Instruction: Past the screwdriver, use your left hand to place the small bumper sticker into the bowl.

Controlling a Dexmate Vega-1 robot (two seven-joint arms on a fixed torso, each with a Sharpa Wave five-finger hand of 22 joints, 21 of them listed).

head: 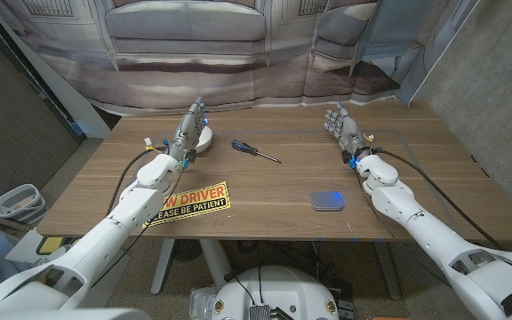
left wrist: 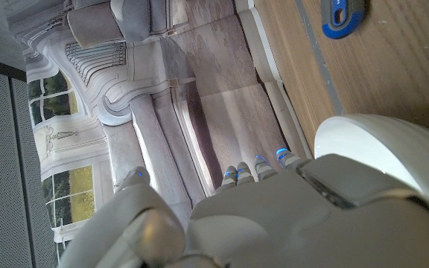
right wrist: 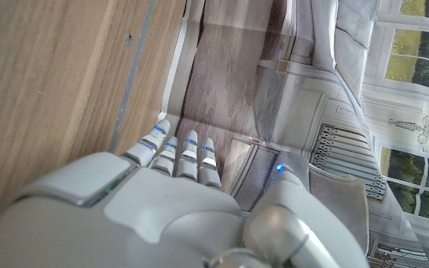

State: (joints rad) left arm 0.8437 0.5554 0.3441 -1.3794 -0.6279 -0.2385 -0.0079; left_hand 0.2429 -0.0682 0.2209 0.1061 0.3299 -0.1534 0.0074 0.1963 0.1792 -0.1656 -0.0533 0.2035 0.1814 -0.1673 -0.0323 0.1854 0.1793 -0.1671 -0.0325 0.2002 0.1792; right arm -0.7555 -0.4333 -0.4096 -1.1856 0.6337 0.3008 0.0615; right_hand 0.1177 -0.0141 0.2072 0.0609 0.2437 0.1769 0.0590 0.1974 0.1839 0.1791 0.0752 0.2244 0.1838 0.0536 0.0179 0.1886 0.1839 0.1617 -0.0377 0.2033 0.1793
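Left hand (head: 188,127) raised over the white bowl (head: 203,140) at the far left of the wooden tabletop (head: 327,164).

The left hand's fingers reach forward, spread, holding nothing that can be seen; it hides most of the bowl. The blue-handled screwdriver (head: 254,150) lies just right of the bowl. The yellow-and-black bumper sticker (head: 190,203) lies near the front edge, partly covered by the left forearm, part of its lettering cut off. A blue-topped grey tin (head: 328,201) sits at front right. The right hand (head: 344,127) stands open and empty, fingers forward, far right.
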